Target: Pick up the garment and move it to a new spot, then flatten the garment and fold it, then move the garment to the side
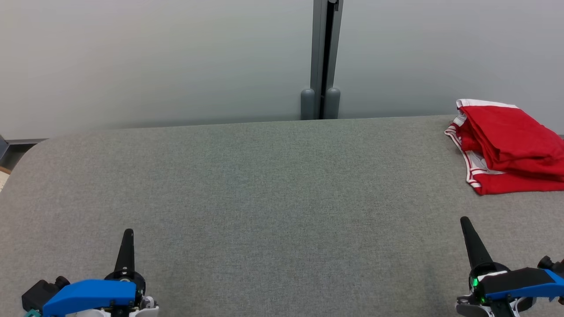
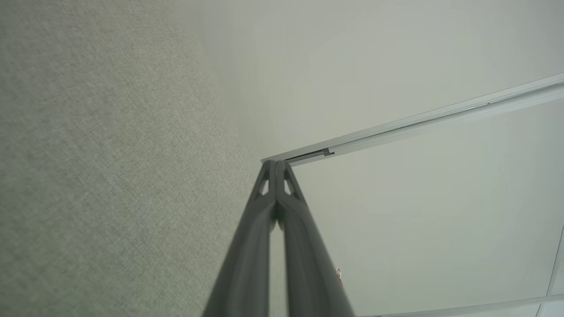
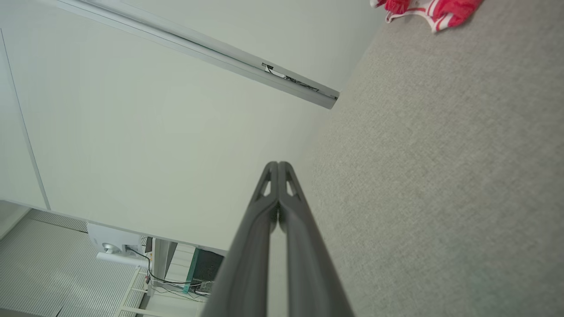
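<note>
Two grippers are noted at the near edge. In each wrist view the fingers are pressed together tip to tip and hold nothing. The left gripper [image 1: 127,235] sits at 7 o'clock of the head view and the right gripper [image 1: 466,224] at 5 o'clock, both pointing toward 12.

The garment [image 1: 506,145] is red with white striped trim. It lies in a loose layered bundle on the table [image 1: 264,198] at 2 o'clock of the head view, near the far edge and cut off by the picture's right border. From the right gripper it lies at 1 o'clock, near. From the left gripper it lies at 2 o'clock, well apart across the table's width. The right arm is judged the nearer by a clear margin. The long axis appears to run from 10 to 4 o'clock, though the hidden part leaves this uncertain.

The table has a flat grey woven covering and is rounded at its far left corner. Cloth on cloth, so some drag is to be expected.

Beyond stands a plain pale wall [image 1: 154,57], with a grey upright post [image 1: 325,57] at 12 o'clock directly behind the far edge.
</note>
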Controlling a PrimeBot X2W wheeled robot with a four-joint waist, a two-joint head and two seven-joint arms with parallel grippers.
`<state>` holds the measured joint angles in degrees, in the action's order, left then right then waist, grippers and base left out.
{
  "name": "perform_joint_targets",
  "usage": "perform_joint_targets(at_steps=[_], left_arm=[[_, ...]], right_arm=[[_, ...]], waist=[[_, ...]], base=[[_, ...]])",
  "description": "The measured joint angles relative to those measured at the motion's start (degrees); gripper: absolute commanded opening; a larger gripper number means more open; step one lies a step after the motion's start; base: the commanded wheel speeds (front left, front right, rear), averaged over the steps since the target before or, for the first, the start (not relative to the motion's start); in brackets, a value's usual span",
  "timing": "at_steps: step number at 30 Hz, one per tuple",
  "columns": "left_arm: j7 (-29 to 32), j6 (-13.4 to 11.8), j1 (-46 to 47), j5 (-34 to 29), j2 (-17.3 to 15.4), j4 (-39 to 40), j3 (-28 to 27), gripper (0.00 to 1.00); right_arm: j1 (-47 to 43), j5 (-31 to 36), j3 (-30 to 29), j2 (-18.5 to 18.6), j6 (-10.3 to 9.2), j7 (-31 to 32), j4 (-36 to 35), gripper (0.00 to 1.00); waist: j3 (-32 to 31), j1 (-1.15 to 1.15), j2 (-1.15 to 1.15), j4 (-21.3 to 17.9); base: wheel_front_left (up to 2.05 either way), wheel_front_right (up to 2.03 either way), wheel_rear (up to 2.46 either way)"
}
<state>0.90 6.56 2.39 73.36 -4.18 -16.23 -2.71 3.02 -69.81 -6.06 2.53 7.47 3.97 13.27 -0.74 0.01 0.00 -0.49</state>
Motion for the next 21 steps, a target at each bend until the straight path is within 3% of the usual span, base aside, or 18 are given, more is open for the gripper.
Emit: perform_joint_targets(at_steps=[21], left_arm=[[2.6, 0.4, 1.7, 8.8, 0.7, 1.0, -1.8, 0.00]], right_arm=[[1.3, -10.4, -0.2, 0.1, 0.00, 1.1, 0.3, 0.00]], waist=[[0.4, 0.00, 0.00, 0.2]], base=[[0.00, 0.00, 0.00]])
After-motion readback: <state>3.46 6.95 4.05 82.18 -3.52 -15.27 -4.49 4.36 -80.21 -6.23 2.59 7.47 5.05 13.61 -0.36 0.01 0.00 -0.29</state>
